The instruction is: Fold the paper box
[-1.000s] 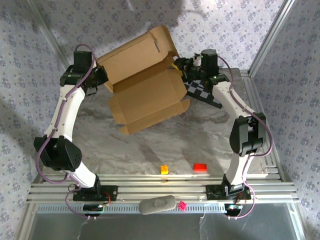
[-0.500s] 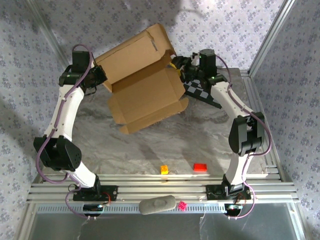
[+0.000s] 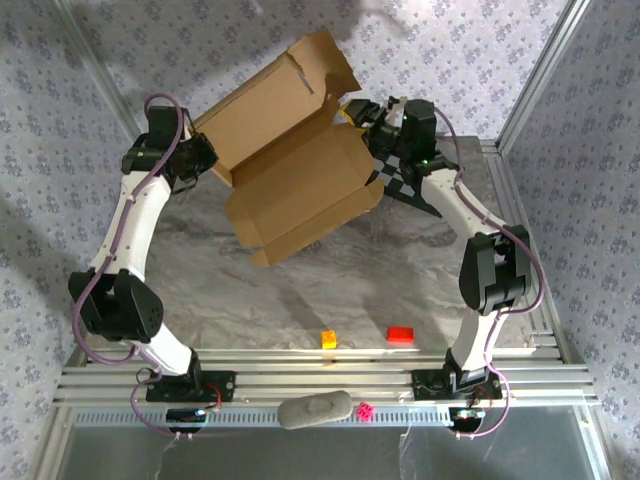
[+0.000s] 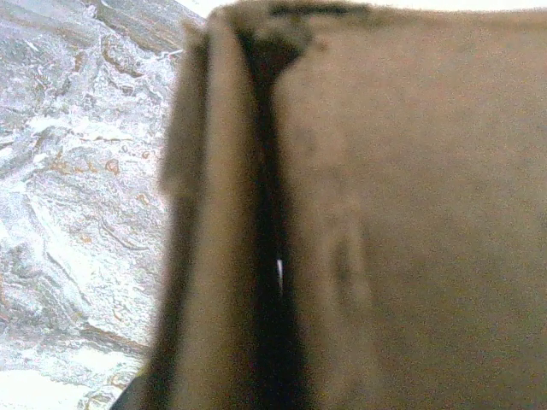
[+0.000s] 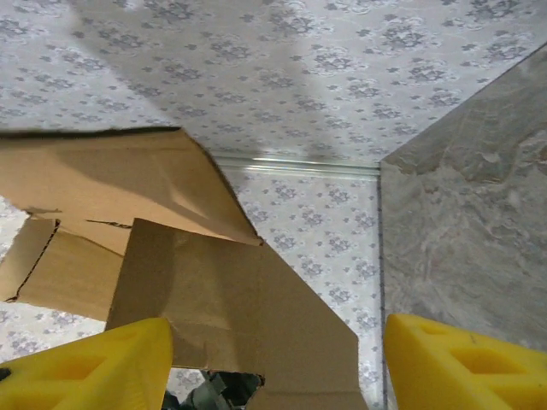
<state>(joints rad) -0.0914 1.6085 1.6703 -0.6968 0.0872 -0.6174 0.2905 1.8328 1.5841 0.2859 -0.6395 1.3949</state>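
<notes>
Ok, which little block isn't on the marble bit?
The pink block, down on the metal rails; the yellow block and red block sit on the marble tabletop.

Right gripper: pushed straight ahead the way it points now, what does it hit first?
Probably the paper box: its flap sits between the open fingers of the right gripper. Patterned wall behind; depth unclear.

You get bright, even light in the top view, with soft grey shadows on the back wall (image 3: 480,50) and a faint one on the table (image 3: 350,290) beneath the paper box (image 3: 290,190). Your left wrist view is badly out of focus: the cardboard sits so close it smears into brown, and the table beside it glares white in patches. In your right wrist view the wallpaper is crisp, while the yellow fingers (image 5: 461,359) of the right gripper (image 5: 273,367) go soft.
</notes>
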